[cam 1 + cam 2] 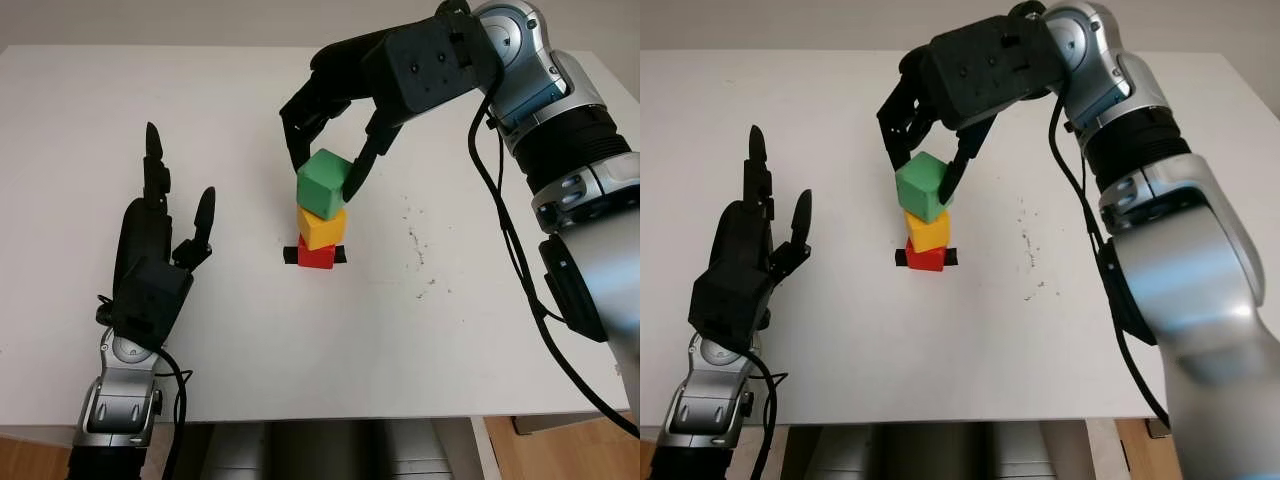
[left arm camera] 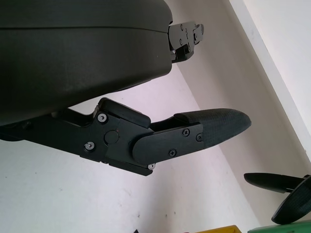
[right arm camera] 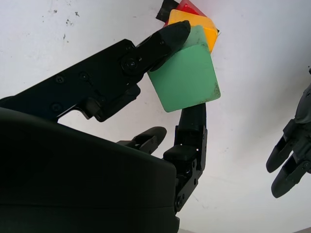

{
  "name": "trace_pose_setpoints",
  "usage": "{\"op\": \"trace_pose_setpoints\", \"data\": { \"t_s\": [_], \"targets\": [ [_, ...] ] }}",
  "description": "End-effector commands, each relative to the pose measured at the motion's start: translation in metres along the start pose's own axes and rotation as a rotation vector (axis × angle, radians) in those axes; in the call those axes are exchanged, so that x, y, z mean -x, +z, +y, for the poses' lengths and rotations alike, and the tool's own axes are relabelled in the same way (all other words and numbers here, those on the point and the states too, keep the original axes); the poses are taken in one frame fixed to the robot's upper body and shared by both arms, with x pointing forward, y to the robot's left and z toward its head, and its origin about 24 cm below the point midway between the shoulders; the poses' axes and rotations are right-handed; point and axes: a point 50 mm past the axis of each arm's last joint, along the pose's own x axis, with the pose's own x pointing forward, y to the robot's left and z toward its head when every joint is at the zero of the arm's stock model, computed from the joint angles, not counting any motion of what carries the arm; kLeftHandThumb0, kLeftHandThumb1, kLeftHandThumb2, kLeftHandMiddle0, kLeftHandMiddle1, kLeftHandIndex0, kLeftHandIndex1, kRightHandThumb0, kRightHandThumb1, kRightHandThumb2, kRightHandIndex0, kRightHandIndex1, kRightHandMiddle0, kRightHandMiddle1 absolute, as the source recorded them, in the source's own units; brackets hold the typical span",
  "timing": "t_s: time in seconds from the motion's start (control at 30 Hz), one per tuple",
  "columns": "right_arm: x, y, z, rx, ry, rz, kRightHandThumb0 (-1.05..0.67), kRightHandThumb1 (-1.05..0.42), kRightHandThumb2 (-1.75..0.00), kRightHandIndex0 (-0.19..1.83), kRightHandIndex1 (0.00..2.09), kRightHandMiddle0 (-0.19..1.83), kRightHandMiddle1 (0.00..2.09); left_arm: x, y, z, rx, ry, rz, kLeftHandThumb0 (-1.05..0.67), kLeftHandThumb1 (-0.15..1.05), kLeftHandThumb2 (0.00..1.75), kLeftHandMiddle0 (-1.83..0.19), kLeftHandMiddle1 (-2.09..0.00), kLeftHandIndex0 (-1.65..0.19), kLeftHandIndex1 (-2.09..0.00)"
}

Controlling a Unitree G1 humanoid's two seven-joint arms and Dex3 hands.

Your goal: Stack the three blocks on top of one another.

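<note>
Nearest the head camera, the left robot hand (image 1: 160, 250) stands over the near left part of the white bench (image 1: 120, 120), open and holding nothing, its fingers pointing away from the robot and well apart from the blocks. Farther off, the right robot hand (image 1: 325, 150) reaches in from the right and comes down over the stack, its fingers (image 3: 165, 39) closed narrowly on the green block (image 1: 322, 184), one fingertip pressed on one side face and another finger on the opposite side. That green block sits tilted, a corner turned toward the camera, on top of the yellow block (image 1: 322, 229); from these angles I cannot tell whether it lies fully on the yellow one or is borne partly by the fingers. Directly below the grasping hand, the yellow block sits on the red block (image 1: 316, 257), which stands on a strip of black tape (image 1: 290, 254) stuck to the bench. No writing or label can be read on the blocks or the hands. To the right of the stack, under the right forearm, a scatter of small dark specks (image 1: 415, 240) marks the bench surface.
</note>
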Motion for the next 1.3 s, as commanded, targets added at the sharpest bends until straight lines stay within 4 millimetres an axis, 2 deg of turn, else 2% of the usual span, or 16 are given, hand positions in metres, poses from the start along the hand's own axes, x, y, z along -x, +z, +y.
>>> {"op": "trace_pose_setpoints", "data": {
  "t_s": [0.0,0.43,0.6,0.7,0.9,1.0,1.07,1.17,1.27],
  "targets": [
    [0.000,0.004,-0.004,0.019,-0.018,-0.007,-0.49,-0.87,-0.05,0.51,0.18,0.54,1.50,0.002,0.004,0.003,-0.007,0.012,-0.015,-0.78,1.05,0.65,0.19,-0.02,0.19,-0.02],
    [-0.002,0.002,0.001,0.023,0.002,0.011,-0.47,-0.88,-0.06,0.49,0.20,0.51,1.48,0.002,0.006,0.002,0.004,0.011,-0.018,-0.77,1.05,0.64,0.19,-0.01,0.19,-0.02],
    [-0.001,0.002,0.001,0.026,0.017,0.015,-0.56,-0.86,-0.05,0.38,0.13,0.25,1.24,0.002,0.007,0.001,0.002,0.009,-0.018,-0.77,1.05,0.64,0.19,-0.02,0.19,-0.03],
    [-0.001,0.002,0.001,0.029,0.012,0.010,-0.59,-0.86,-0.05,0.35,0.10,0.22,1.07,0.001,0.006,0.001,-0.006,0.012,-0.015,-0.77,1.05,0.64,0.19,-0.02,0.19,-0.03],
    [0.000,0.003,0.001,0.024,0.004,-0.006,-0.63,-0.86,-0.05,0.32,0.08,0.19,1.00,0.001,0.006,0.001,-0.007,0.010,-0.018,-0.77,1.05,0.65,0.19,-0.01,0.19,-0.01],
    [0.001,0.003,0.000,-0.002,0.003,-0.016,-0.69,-0.86,-0.05,0.24,0.04,0.05,0.77,0.001,0.006,0.001,-0.010,0.014,-0.016,-0.78,1.05,0.65,0.19,-0.02,0.19,-0.02],
    [0.004,0.002,-0.002,-0.052,-0.004,-0.031,-0.73,-0.84,-0.05,0.13,0.02,-0.05,0.48,0.000,0.006,0.000,-0.002,0.011,-0.018,-0.78,1.05,0.65,0.19,-0.02,0.19,-0.02],
    [0.011,-0.001,-0.007,-0.107,-0.028,-0.037,-0.80,-0.84,-0.05,-0.11,0.01,-0.17,0.15,0.000,0.006,0.000,-0.005,0.009,-0.018,-0.78,1.05,0.65,0.19,-0.02,0.19,-0.02],
    [0.024,-0.011,-0.010,-0.175,-0.095,-0.027,-0.89,-0.87,-0.06,-0.18,0.00,-0.19,0.02,0.001,0.006,0.001,-0.001,0.012,-0.016,-0.78,1.05,0.64,0.19,-0.02,0.19,-0.03]
  ]
}}
